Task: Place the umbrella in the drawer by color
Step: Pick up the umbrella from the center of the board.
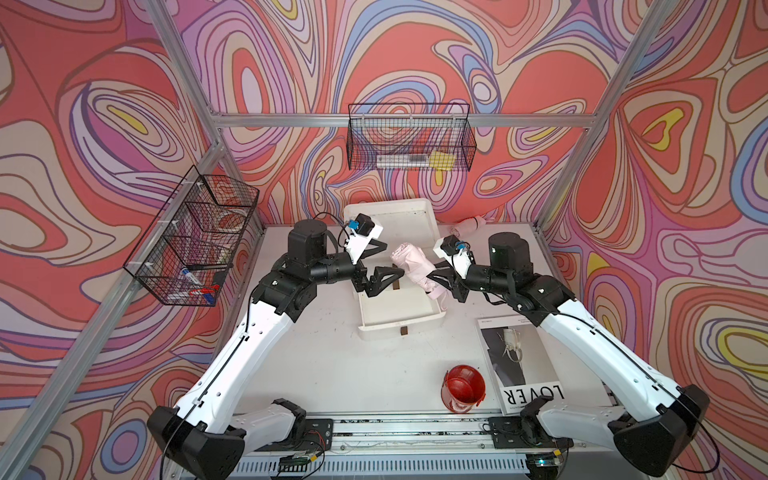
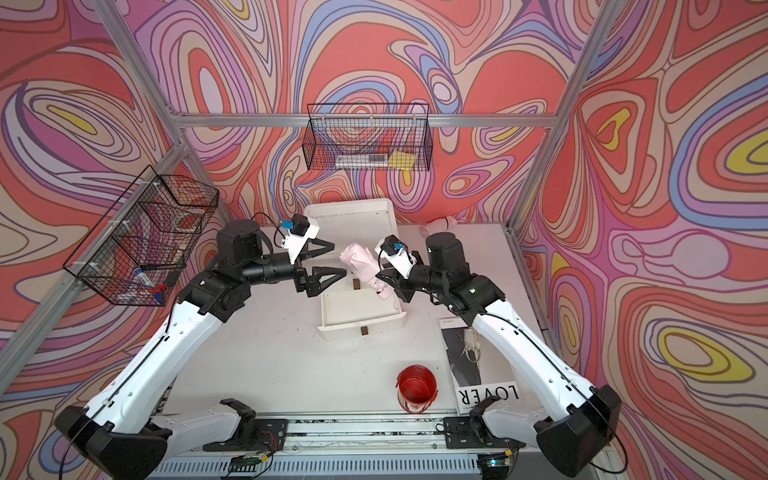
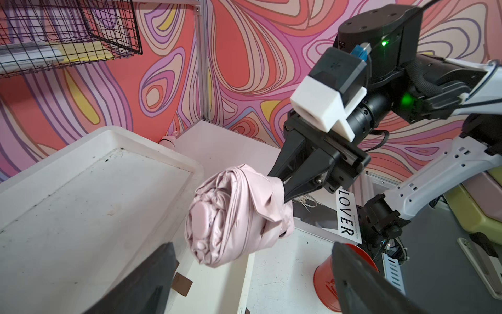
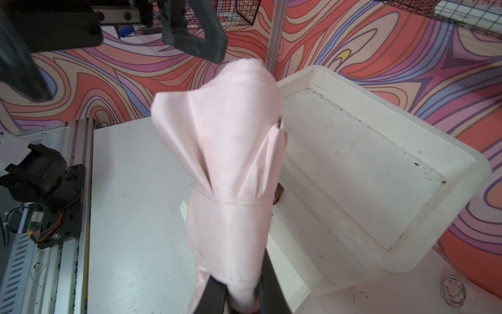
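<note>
A folded pale pink umbrella (image 1: 409, 266) (image 2: 360, 266) hangs tilted above the right side of the open white drawer (image 1: 401, 326) (image 2: 361, 326). My right gripper (image 1: 434, 277) (image 4: 239, 301) is shut on the umbrella's lower part, near its handle end. The left wrist view shows those fingers (image 3: 296, 187) pinching the pink fabric (image 3: 231, 214). My left gripper (image 1: 395, 259) (image 2: 340, 259) (image 3: 252, 285) stands wide open just left of the umbrella's top, holding nothing. The drawer's inside looks bare.
The white drawer unit (image 1: 390, 216) sits behind the open drawer. A second rolled pinkish bundle (image 1: 467, 224) lies at the back right. A red bucket (image 1: 464, 388) and a magazine (image 1: 519, 365) are at the front right. Wire baskets (image 1: 409, 139) (image 1: 195, 237) hang on the walls.
</note>
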Robot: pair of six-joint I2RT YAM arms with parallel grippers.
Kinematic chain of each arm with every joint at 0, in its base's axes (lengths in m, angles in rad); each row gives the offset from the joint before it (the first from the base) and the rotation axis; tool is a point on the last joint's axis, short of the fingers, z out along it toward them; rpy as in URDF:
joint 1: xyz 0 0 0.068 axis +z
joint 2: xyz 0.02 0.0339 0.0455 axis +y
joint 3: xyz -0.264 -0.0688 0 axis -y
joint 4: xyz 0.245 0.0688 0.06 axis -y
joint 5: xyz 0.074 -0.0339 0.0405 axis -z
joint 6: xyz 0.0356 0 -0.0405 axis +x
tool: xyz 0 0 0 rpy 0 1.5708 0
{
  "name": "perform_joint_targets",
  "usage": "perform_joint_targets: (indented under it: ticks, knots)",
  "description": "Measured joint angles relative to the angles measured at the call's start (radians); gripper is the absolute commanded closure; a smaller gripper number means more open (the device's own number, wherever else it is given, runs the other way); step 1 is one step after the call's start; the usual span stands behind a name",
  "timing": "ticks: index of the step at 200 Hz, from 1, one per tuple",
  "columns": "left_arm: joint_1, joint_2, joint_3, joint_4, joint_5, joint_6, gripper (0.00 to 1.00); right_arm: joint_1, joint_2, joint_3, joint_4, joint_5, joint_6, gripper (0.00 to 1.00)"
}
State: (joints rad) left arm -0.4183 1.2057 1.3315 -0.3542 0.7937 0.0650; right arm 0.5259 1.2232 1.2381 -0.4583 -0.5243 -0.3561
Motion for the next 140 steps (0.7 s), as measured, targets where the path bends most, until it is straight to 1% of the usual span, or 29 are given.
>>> perform_joint_targets:
  ticks: [20, 38, 53, 61, 98, 123, 133, 140]
  knots:
    - [-0.006, 0.001, 0.0, -0.007, 0.019, 0.008, 0.08, 0.011, 0.0, 0.003, -0.006, -0.032, -0.016, 1.0]
    - [-0.013, 0.002, 0.0, -0.013, 0.032, 0.017, 0.15, 0.013, 0.0, 0.003, -0.007, -0.054, -0.025, 1.0]
    - [-0.019, 0.004, 0.0, -0.018, 0.034, 0.022, 0.3, 0.013, 0.0, 0.003, -0.007, -0.07, -0.031, 1.0]
    - [-0.021, 0.005, 0.0, -0.018, 0.031, 0.026, 0.37, 0.012, 0.0, 0.003, -0.01, -0.077, -0.035, 1.0]
    - [-0.019, 0.009, 0.0, -0.019, 0.01, 0.038, 0.58, 0.012, -0.004, 0.003, -0.03, -0.093, -0.053, 0.99]
    - [-0.019, 0.01, 0.0, -0.019, -0.002, 0.04, 0.61, 0.012, -0.004, 0.003, -0.037, -0.099, -0.065, 0.99]
    - [-0.02, 0.01, 0.0, -0.019, -0.003, 0.041, 0.61, 0.012, -0.004, 0.003, -0.038, -0.1, -0.069, 0.99]
    - [-0.02, 0.011, 0.0, -0.019, -0.004, 0.041, 0.59, 0.011, -0.004, 0.003, -0.039, -0.101, -0.071, 0.99]
